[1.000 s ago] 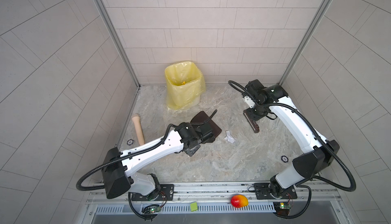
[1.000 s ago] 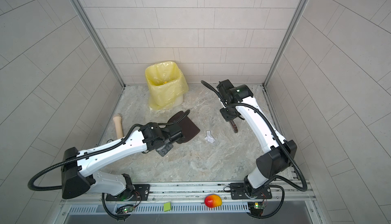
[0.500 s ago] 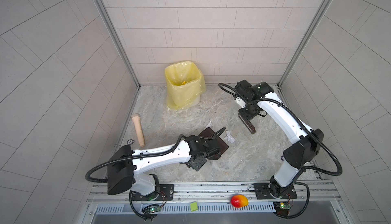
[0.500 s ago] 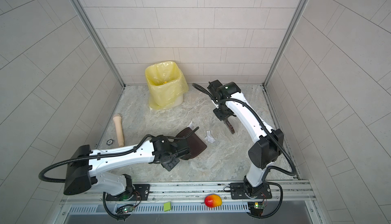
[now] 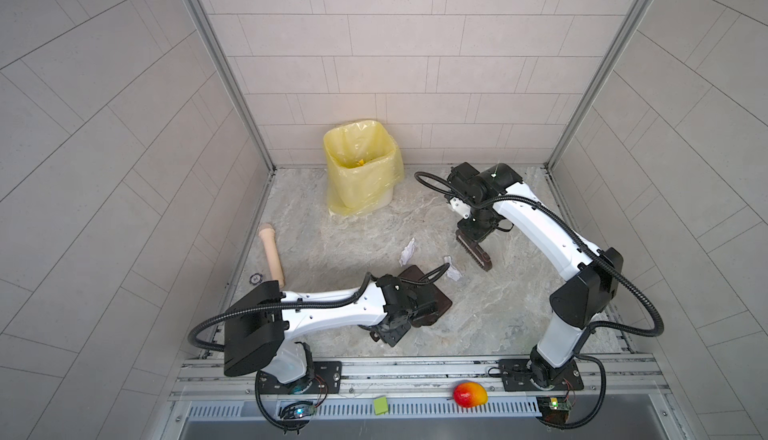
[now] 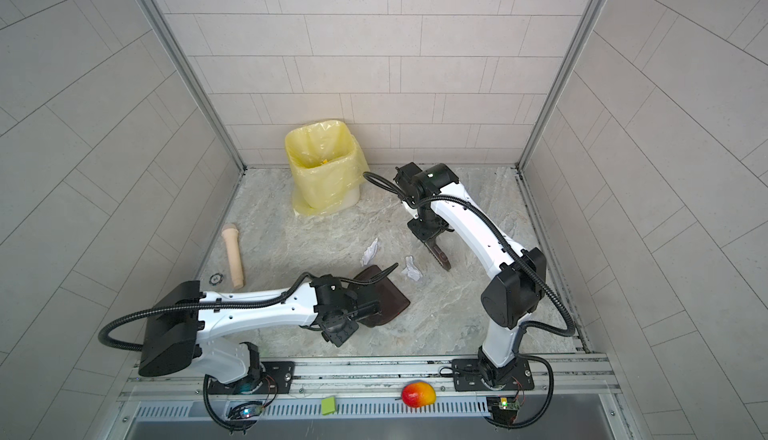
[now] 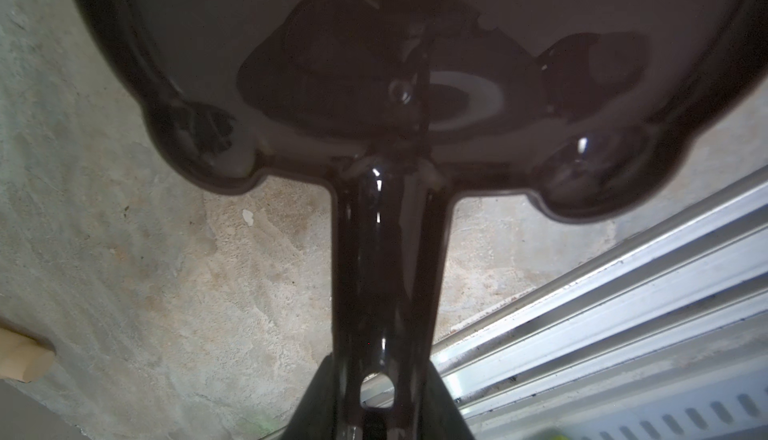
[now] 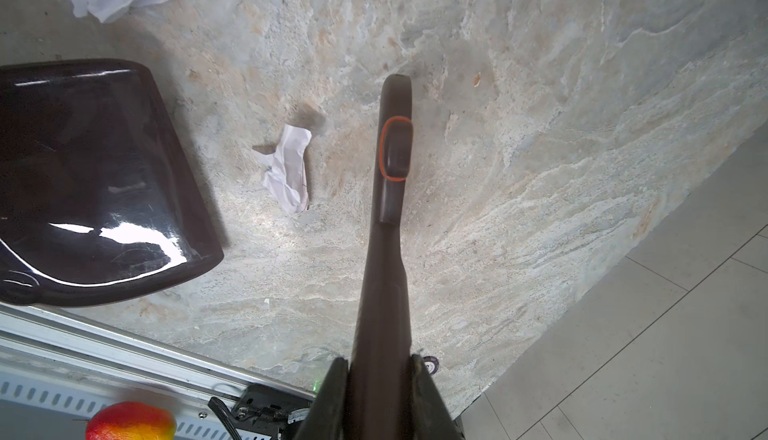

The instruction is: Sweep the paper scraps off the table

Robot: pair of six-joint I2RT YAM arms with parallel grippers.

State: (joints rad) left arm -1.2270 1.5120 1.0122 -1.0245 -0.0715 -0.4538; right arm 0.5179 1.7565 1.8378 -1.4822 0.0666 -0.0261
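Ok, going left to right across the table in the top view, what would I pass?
Wooden stick → yellow-lined bin → crumpled paper scrap → brush. The dustpan and the other scrap overlap these sideways, so I've left them out.

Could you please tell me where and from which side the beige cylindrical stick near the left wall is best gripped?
Take the beige cylindrical stick at mid-shaft, coming straight down from above and closing across its width. It lies flat on the marble-patterned table, long axis running front to back. The tiled wall close alongside probably rules out a sideways approach.
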